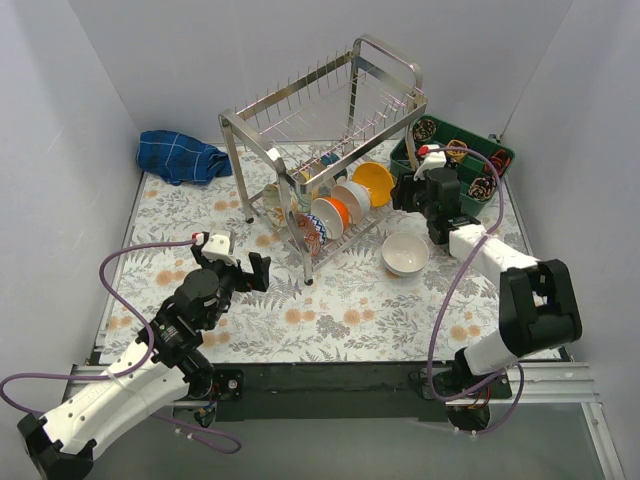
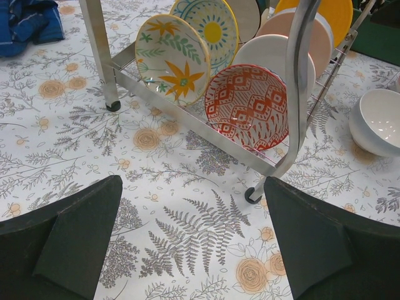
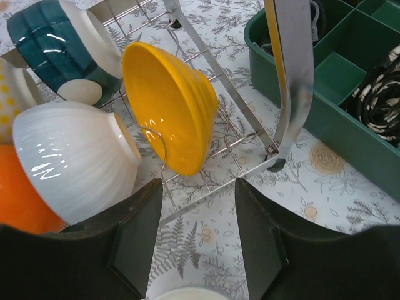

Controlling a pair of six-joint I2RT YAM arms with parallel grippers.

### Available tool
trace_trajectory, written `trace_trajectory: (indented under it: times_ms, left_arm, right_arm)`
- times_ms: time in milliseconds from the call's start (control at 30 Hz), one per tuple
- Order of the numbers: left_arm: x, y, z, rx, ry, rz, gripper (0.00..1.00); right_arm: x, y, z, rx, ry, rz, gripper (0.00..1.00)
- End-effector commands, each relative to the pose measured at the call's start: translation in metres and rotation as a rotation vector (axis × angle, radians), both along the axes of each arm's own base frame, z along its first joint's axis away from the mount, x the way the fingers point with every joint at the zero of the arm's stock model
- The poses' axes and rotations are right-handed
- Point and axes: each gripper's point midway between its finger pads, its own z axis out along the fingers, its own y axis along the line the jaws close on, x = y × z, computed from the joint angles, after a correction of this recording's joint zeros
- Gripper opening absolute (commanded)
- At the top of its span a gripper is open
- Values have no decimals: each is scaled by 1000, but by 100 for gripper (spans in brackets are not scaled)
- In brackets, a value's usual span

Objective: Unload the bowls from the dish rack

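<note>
The steel dish rack (image 1: 330, 130) stands at the back middle, with several bowls on edge in its lower tier. In the right wrist view these are a yellow-orange bowl (image 3: 165, 103), a white ribbed bowl (image 3: 75, 156) and a teal bowl (image 3: 62, 50). In the left wrist view a red-and-white bowl (image 2: 247, 106) and a cream floral bowl (image 2: 172, 59) show. A white bowl (image 1: 405, 253) sits upright on the table right of the rack. My right gripper (image 3: 200, 244) is open and empty, just short of the yellow-orange bowl. My left gripper (image 2: 194, 244) is open and empty over the table, in front of the rack.
A green divided tray (image 1: 455, 160) with small items stands at the back right, close behind my right arm. A blue cloth (image 1: 180, 157) lies at the back left. The rack's front leg (image 2: 253, 195) stands between my left gripper and the white bowl.
</note>
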Motion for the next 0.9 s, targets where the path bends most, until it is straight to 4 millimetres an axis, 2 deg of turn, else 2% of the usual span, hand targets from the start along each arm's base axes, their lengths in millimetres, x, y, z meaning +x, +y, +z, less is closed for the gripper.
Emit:
trace_trajectory:
  times_ms: [0,67,100,300,367,400,567,667,767,800,867]
  left_arm:
    - [1,2,8,-11,-12,6,98]
    - [1,1,8,-10,-12,5,98]
    - [1,1,8,-9,-11,5,98]
    - [2,1,7,-5,-8,8,98]
    - [2,2,6,-4,-8,10,98]
    - [2,2,7,-6,-11,10,98]
    - [2,2,6,-4,-8,11,98]
    - [2,3,8,-6,-12,11,98]
    - [2,2,8,-7,-13,8,98]
    - [2,3,8,-7,-13,9,98]
    - [1,3,9,-11,-16,10,98]
  right_arm:
    - [40,12,39,23,-208,-6,58]
    - [49,16,41,22,-240,-9,58]
    - [53,17,33,16,-231,-8,57]
    - [75,27,17,16,-241,-16,55]
    - [80,30,12,11,-237,-26,55]
    - [82,30,3,0,-225,-31,54]
    - [91,31,-8,-41,-229,-64,49]
    - [92,29,-12,-85,-238,-81,42]
    - [90,28,-9,-128,-262,-94,29]
    - [89,28,-4,-126,-272,-101,20]
    - [88,26,-1,-179,-295,-107,12]
